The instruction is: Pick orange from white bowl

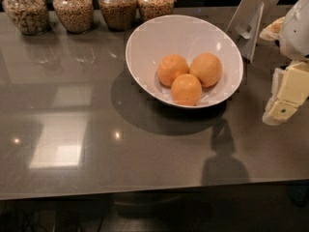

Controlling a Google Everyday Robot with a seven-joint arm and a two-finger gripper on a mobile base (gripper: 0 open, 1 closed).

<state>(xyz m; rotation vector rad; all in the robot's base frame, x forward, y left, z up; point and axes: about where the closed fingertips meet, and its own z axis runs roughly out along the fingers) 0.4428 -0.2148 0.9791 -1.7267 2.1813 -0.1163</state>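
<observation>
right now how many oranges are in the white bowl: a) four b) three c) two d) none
b: three oranges lie clustered together inside the white bowl, while the hand hangs off to the bowl's right, outside it.

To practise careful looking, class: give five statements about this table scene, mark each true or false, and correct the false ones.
1. The white bowl holds three oranges. True.
2. The gripper is inside the bowl, on an orange. False: it hangs to the right of the bowl, apart from it and touching no orange.
3. Four jars stand along the back of the table. True.
4. One orange lies on the table beside the bowl. False: all three are in the bowl.
5. The bowl is upside down. False: it stands with its opening up.
</observation>
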